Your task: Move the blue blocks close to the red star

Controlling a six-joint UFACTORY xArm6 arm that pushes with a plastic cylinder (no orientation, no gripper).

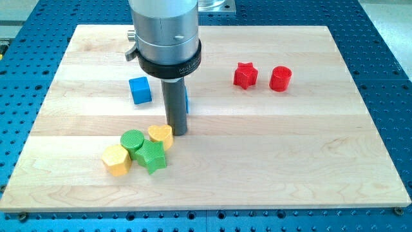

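Spanning most of the view, the pale wooden board (270,154) shows smooth plank grain. My tip (179,133) ends a plain dark rod with no pincer, just right of the yellow block (159,135). A matte blue cube (140,90) sits left of the rod; another blue block (187,98) peeks from behind it. The red star (244,75) lies well right, beside the red cylinder (280,78).

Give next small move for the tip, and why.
Probably slide my tip toward the view's left, round behind the blue cube. The red star lies to the view's right, so pushing must start from the cube's left side. A second blue block hides behind the rod.
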